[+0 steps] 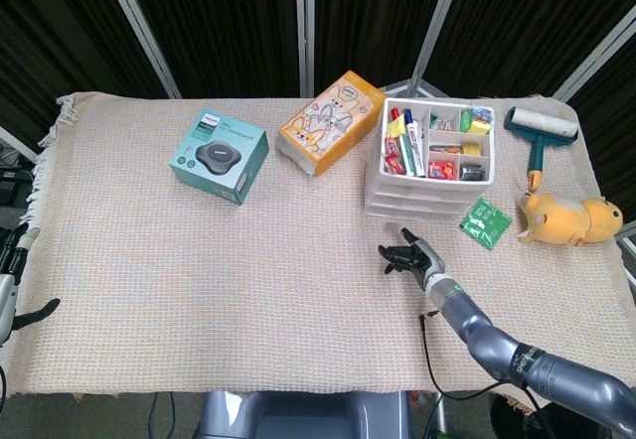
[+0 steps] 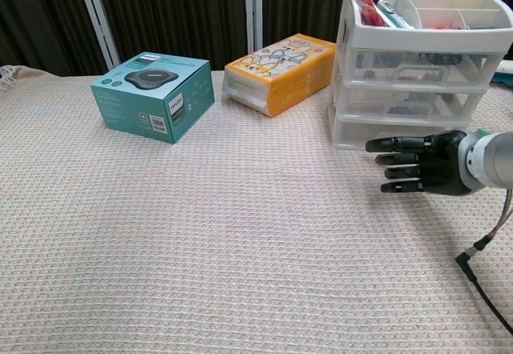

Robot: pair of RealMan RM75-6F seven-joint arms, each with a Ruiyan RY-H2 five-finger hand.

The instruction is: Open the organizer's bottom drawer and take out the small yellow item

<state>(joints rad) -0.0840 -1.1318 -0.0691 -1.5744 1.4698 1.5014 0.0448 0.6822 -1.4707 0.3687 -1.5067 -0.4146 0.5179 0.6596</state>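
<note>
left hand (image 1: 12,278): at the counter's (image 1: 199,280) left edge, only partly in frame, grip cannot be told. teal box (image 1: 220,157) and orange carton (image 1: 331,122) at the back, open cloth in front of them; organizer (image 1: 429,160) white, three translucent drawers all closed, top tray of pens and small items, bottom drawer (image 2: 401,134) just behind the right hand (image 2: 421,162), which hovers low over the cloth, empty, fingers straight and apart pointing left. green packet (image 1: 485,221), lint roller (image 1: 538,136) and plush toy (image 1: 566,219) near the right edge.
</note>
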